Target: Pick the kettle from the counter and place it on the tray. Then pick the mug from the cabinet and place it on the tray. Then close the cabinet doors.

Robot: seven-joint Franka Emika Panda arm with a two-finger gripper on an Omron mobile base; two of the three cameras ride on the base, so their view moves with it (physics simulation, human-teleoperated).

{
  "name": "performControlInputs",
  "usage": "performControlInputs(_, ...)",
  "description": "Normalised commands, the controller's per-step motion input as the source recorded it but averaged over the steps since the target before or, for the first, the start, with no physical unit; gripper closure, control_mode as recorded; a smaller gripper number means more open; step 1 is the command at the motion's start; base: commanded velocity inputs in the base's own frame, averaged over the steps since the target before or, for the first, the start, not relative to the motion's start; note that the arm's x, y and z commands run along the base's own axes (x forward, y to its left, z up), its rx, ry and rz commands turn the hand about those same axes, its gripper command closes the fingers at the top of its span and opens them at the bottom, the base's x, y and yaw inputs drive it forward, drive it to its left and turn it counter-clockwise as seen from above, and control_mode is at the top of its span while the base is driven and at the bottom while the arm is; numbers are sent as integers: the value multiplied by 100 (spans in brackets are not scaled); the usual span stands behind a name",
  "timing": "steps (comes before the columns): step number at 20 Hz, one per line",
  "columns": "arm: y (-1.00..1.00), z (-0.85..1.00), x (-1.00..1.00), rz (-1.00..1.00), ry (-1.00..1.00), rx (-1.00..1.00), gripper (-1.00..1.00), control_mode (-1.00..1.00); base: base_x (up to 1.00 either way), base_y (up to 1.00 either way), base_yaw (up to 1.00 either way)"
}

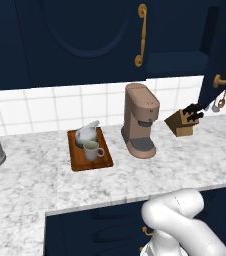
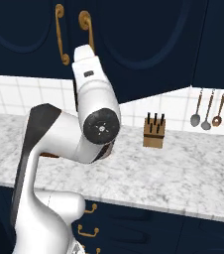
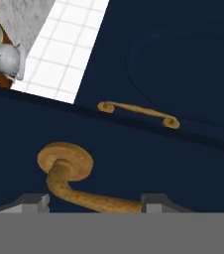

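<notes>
Pincer [image 3: 94, 201]: seen spread, fingertips either side of a brass door handle [image 3: 79, 186].
Kettle [image 1: 86, 134]: on the tray [image 1: 80, 159], far from the pincer.
Mug [image 1: 92, 150]: set beside kettle.

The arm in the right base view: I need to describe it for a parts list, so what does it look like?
The arm is glossy white with rounded, tube-like links. One link has a dark grey panel along its side, and a round black joint cap with a small pale centre faces the camera. A small dark rectangular mark sits on the upper link. No cables show.
</notes>
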Motion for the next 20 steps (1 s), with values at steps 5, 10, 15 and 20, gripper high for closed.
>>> performControlInputs(5,10,-10,100,16,17,0,-100,-100,0,0,0)
performControlInputs(10,2,-15,100,7,17,0,-100,-100,0,0,0)
performControlInputs(15,1,-18,100,0,18,-2,-100,-100,0,0,0)
performControlInputs(20,0,-23,94,0,13,-5,-100,-100,0,0,0)
